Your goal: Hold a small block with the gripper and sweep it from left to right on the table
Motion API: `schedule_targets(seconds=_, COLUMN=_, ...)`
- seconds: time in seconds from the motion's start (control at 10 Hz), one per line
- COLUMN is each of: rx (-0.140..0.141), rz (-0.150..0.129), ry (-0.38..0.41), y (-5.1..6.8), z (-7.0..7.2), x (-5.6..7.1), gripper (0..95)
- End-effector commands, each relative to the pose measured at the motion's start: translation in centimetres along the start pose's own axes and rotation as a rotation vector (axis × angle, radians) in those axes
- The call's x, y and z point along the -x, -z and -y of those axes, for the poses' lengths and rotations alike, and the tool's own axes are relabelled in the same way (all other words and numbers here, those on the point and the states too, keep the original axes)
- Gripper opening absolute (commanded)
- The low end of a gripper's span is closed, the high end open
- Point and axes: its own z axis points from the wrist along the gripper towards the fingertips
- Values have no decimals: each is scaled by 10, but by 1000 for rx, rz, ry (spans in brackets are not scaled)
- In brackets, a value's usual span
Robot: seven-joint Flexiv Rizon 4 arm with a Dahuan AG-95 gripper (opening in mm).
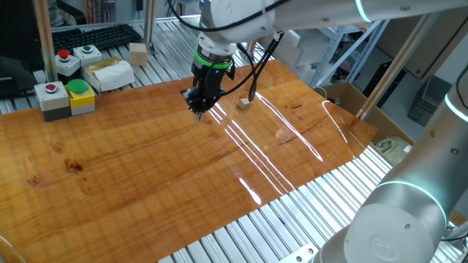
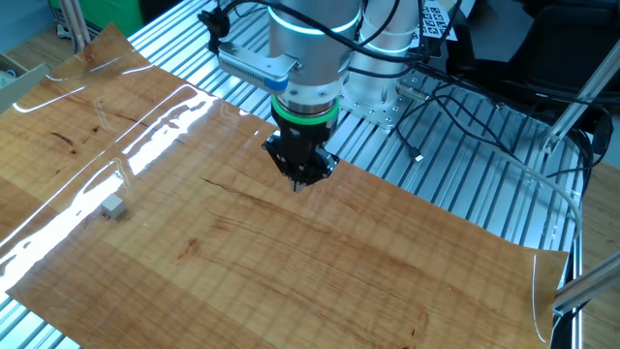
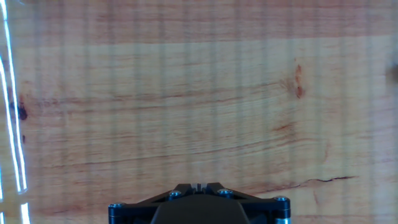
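Note:
The small block point(image 1: 244, 104) is a tiny pale cube lying on the orange-brown table point(image 1: 146, 168), a short way right of my gripper point(image 1: 198, 111). In the other fixed view the block point(image 2: 114, 206) lies far to the left of the gripper point(image 2: 298, 182), near the glare streaks on the table point(image 2: 291, 262). The gripper has a green ring, points down and hovers well above the board. In the hand view its fingertips point(image 3: 198, 186) meet with nothing between them. The block just shows at the right edge of the hand view.
Button boxes point(image 1: 66, 96) and a white packet point(image 1: 110, 73) stand at the table's far left edge. A larger wooden block point(image 1: 138, 53) sits on the aluminium slats point(image 1: 292, 219). The lower part of my arm point(image 1: 398, 219) is at the bottom right. Cables point(image 2: 465, 136) lie on the slats.

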Motion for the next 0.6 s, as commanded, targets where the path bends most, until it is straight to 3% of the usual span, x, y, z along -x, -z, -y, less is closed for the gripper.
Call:
schedule_targets(seconds=0.1, rx=4, rz=-10, ry=-1, y=-1, z=0, x=1, gripper=0)
schedule_targets(seconds=0.6, rx=2, rz=-30, ry=-173, y=-1, z=0, x=1, gripper=0)
